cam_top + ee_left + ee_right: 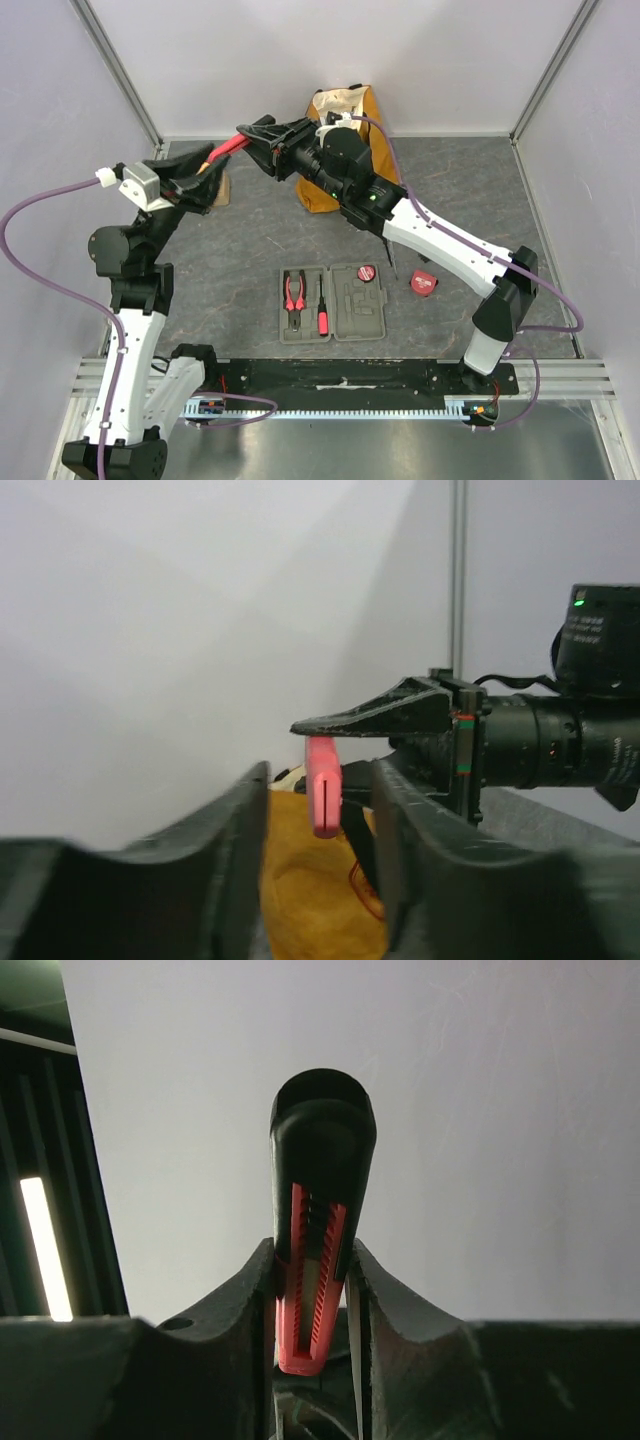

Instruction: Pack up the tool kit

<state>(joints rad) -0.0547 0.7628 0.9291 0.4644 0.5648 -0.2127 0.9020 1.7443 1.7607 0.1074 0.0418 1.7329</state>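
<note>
**Step in hand:** mid-air transfer of the utility knife (312, 1290) from the left arm to the right arm, high above the far-left part of the surface (250, 240). This is at about 11 o'clock from the open tool kit case (352, 322).

**State of the fingers**
- The right fingers (240, 1310) are closed on the knife. Both pads bear on its sides, and the black end stands up clear of the tips toward 12 o'clock in the right wrist view.
- The left fingers (235, 830) are parted. The red end of the knife sits in the gap with daylight on either side, so they appear to be gripping nothing.

**Position of the task items**
- The case lies open near the arm bases.
- The pliers (293, 292) and a screwdriver (322, 315) are seated in its left half.
- A round red-and-black item (367, 273) rests on its right half.
- Another small red-and-black tool (424, 283) lies on the surface just beside the case, at 3 o'clock.

**Next move (judgement):** draw the left arm back along the knife's axis so that its fingers clear the red end without knocking it. Then swing the right arm toward 5 o'clock and down to the case. Align the knife with a vacant moulded slot before releasing it. Which slot fits cannot be read from these views.
</note>
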